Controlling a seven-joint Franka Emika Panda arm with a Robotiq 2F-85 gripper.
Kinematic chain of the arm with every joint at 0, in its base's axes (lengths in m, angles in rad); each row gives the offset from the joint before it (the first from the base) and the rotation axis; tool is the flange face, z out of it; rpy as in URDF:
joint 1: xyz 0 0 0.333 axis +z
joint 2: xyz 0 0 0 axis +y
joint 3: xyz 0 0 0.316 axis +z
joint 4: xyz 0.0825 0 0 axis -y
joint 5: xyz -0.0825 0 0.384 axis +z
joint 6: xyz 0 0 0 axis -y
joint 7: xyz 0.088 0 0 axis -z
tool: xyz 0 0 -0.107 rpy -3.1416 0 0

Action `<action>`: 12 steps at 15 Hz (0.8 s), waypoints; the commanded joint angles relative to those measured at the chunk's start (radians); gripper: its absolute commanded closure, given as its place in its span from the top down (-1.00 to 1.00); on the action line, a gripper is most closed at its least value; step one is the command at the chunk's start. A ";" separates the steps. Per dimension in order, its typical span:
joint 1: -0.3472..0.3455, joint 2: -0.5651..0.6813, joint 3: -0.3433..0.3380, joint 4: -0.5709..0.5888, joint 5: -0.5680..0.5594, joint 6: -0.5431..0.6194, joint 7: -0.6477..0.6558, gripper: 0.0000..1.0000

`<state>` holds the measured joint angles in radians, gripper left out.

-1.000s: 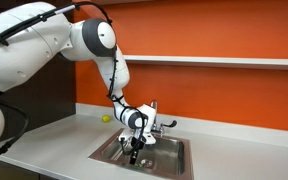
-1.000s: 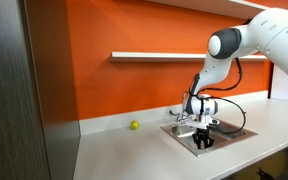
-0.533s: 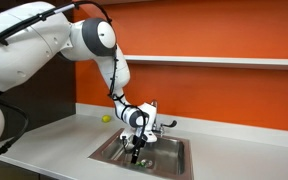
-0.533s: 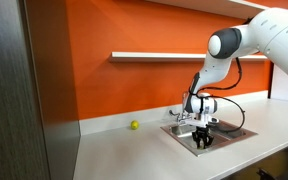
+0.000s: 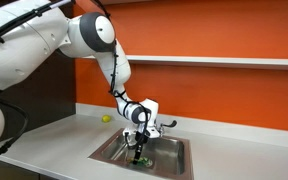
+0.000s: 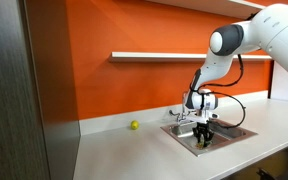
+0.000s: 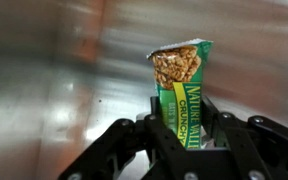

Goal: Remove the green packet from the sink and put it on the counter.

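In the wrist view my gripper (image 7: 184, 128) is shut on the green packet (image 7: 181, 85), a green granola-bar wrapper that stands up between the fingers, with blurred steel of the sink (image 7: 44, 70) behind it. In both exterior views the gripper (image 5: 138, 148) (image 6: 204, 138) hangs over the sink basin (image 5: 174, 162) (image 6: 229, 132), a little above its floor. The packet shows as a small green spot under the fingers (image 5: 139, 159). The light counter (image 5: 54, 145) (image 6: 134, 155) surrounds the basin.
A small yellow-green ball (image 5: 107, 118) (image 6: 134, 125) lies on the counter by the backsplash. The chrome tap (image 5: 164, 125) (image 6: 181, 114) stands behind the basin, close to the arm. A white wall shelf (image 5: 224, 61) (image 6: 154, 56) runs along the orange wall.
The gripper has risen a little out of the basin with the green packet held in it, and the arm has shifted slightly upward.
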<state>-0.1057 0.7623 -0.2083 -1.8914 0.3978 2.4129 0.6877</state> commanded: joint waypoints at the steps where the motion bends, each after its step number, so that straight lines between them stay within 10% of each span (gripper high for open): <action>1: 0.005 -0.059 -0.008 -0.021 -0.030 -0.047 0.028 -0.67; 12: 0.012 -0.149 -0.006 -0.040 -0.095 -0.102 -0.003 -0.67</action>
<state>-0.1003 0.6685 -0.2123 -1.9022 0.3423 2.3493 0.6878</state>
